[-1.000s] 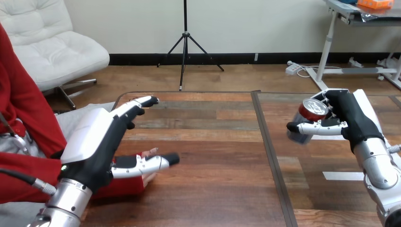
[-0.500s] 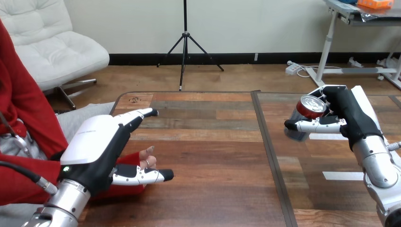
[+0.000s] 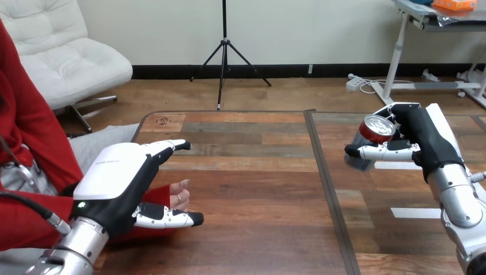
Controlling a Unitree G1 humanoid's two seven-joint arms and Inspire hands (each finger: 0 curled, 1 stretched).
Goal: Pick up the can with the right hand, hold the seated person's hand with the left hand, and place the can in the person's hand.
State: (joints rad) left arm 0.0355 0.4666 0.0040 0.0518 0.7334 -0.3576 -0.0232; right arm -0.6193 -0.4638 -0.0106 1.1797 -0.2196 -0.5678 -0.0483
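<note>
Over at 3 o'clock the right hand [image 3: 425, 140] has its fingers and thumb curled round the red can [image 3: 373, 133], which is tilted with its lid uppermost above the tabletop [image 3: 258, 177]. Down at 8 o'clock the left hand [image 3: 117, 180] is spread, fingers straight, thumb stretched out below. The person's hand [image 3: 179, 195] lies between thumb and fingers, partly hidden behind the thumb, with nothing curled round it.

My left hand [image 3: 117, 183] has a black body with a smooth white shell [image 3: 112, 167] on its back and a small green light [image 3: 77, 204] near the wrist. Its fingers [image 3: 166, 146] are jointed in black and white, with black tips. My right hand [image 3: 424, 140] is built alike. My left forearm [image 3: 77, 243] and right forearm [image 3: 461, 209] are ringed silver cylinders
</note>
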